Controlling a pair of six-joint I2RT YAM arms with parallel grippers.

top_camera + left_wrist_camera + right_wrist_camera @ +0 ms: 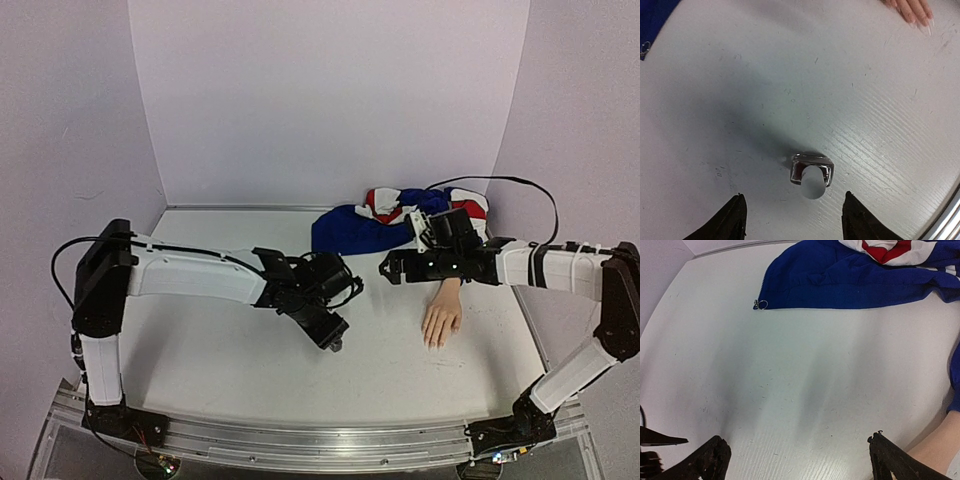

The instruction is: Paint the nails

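Note:
The pale mannequin hand lies palm down on the white table, right of centre, its blue sleeve hidden under my right arm. Its fingertips with long pale nails show at the top right of the left wrist view. The small dark nail-polish bottle with a white cap stands upright on the table. My left gripper is open above it, one finger on each side, not touching; it also shows in the top view. My right gripper is open and empty above bare table, left of the forearm.
A blue garment with red and white parts lies bunched at the back of the table; its zipper pull rests on the table. The table's metal front edge is close to the bottle.

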